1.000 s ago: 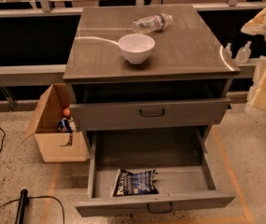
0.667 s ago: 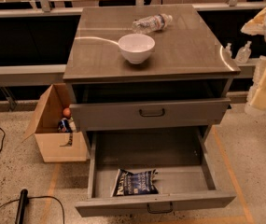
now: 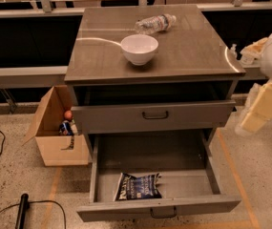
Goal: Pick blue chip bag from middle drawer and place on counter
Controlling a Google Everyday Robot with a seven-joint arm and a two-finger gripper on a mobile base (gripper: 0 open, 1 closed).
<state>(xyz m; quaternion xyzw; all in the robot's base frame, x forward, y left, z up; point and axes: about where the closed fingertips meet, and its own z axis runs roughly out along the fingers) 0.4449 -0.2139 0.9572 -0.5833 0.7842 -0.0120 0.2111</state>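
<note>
The blue chip bag [image 3: 138, 186] is lying flat in the open middle drawer [image 3: 188, 181], well below the gripper [image 3: 239, 54] and off to its left, close against the drawer's front wall. It is looking like a light, crinkly foil pouch, soft and probably slippery, so it is likely to be giving way and sliding under a squeeze rather than resisting. Pinching a raised fold or the puffed upper edge from above is seeming the safest hold, with little force needed. The gripper is hanging at counter height, just beside the right edge of the counter [image 3: 183, 56]; it is released, but whether it is touching that edge, I cannot tell. It is not carrying the bag. To its left a white bowl [image 3: 139, 48] and a water bottle [image 3: 154, 24] are sitting on the counter, well apart from it.
</note>
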